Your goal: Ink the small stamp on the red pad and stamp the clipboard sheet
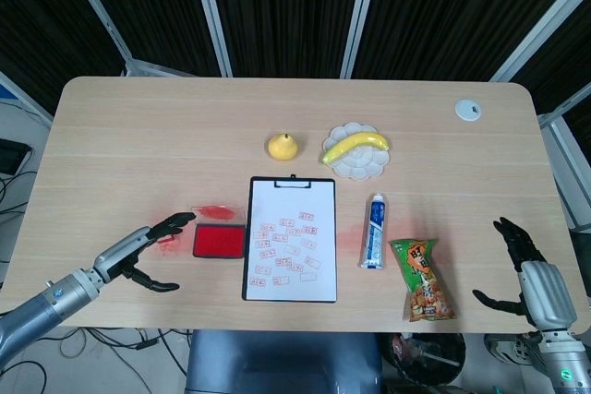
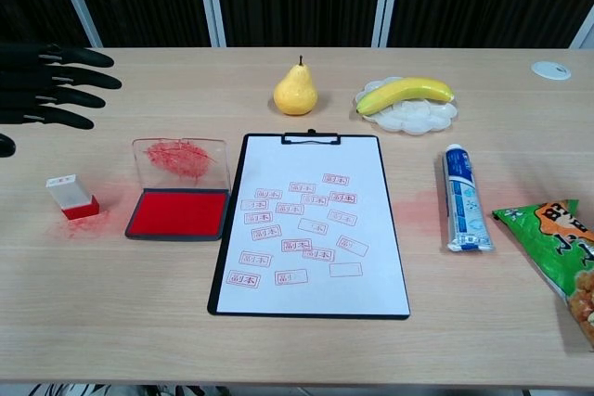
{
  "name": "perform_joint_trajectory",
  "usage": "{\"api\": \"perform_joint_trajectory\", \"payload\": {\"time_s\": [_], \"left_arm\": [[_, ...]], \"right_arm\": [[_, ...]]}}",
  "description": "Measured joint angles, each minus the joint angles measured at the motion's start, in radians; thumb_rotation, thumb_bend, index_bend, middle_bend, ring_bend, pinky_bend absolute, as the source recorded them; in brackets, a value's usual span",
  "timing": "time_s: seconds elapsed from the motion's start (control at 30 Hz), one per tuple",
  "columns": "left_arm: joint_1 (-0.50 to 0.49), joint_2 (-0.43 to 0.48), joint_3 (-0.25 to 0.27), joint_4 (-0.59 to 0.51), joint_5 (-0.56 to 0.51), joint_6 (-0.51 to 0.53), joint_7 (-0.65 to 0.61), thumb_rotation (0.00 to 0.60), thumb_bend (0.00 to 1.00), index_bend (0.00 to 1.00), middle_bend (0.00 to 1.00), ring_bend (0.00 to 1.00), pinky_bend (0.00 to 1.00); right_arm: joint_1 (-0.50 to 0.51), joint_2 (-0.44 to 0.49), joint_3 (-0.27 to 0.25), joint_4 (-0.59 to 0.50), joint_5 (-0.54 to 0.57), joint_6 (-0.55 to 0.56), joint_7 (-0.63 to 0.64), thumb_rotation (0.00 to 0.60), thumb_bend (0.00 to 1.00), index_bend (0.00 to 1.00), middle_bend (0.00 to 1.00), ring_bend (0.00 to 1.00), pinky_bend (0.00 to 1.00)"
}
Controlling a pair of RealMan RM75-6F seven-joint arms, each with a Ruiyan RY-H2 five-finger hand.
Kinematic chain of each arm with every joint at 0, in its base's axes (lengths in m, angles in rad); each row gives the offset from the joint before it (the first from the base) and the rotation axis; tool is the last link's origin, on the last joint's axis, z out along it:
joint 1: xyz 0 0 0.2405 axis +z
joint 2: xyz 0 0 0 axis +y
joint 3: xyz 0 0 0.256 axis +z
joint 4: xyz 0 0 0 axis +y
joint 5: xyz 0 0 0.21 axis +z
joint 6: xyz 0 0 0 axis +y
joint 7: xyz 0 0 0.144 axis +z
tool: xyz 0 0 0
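- The left hand (image 1: 148, 251) is wide open. Its black fingers (image 2: 56, 85) are spread apart and point across the table (image 1: 138, 136). It holds nothing and touches nothing.
- The right hand (image 1: 517, 269) is wide open too, with its fingers spread. It holds nothing. It hangs near the right edge of the table, well apart from the other things.
- The small stamp (image 2: 71, 196) stands alone on the table, on a smear of red ink. It is white on top and red at the bottom. It is just to the left of the red pad (image 2: 178, 212). The left hand is near it but is not touching it.
- The red pad lies open. Its clear lid (image 2: 181, 157) is folded back and has red marks on it.
- The clipboard (image 2: 309, 224) lies just to the right of the pad. Its white sheet (image 2: 311, 159) has many small red stamp marks on the lower part.
- A white plate (image 2: 427, 116) holds a banana (image 2: 404, 92). A pear (image 2: 295, 92) stands beside the plate.
- A tube (image 2: 460, 197) lies to the right of the clipboard. A snack bag (image 2: 561, 252) lies beside the tube.
- The left arm (image 1: 46, 302) reaches in from the lower left corner, well above the table.
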Motion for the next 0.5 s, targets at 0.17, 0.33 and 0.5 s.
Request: {"api": "perform_joint_trajectory", "payload": {"time_s": [0.17,0.33,0.5], "left_arm": [[0.013,0.005,-0.017,-0.006,-0.084,-0.025,0.181,0.6,0.1,0.0,0.01,0.07,0.24],[0.046,-0.018,-0.042,0.003,-0.225,0.005,0.561,0.6,0.1,0.0,0.07,0.23,0.39],[0.096,-0.103,-0.081,0.026,-0.381,0.123,1.115,0.6,0.1,0.02,0.1,0.42,0.61]], "right_arm": [[0.0,0.001,0.0,-0.001,0.0,-0.001,0.004,0.6,0.14,0.03,0.0,0.0,0.22],[0.0,0.002,-0.002,-0.003,-0.002,-0.002,0.004,0.6,0.14,0.04,0.0,0.0,0.22],[0.0,0.003,-0.003,-0.005,-0.001,-0.003,0.004,0.6,0.14,0.04,0.0,0.0,0.22]]}}
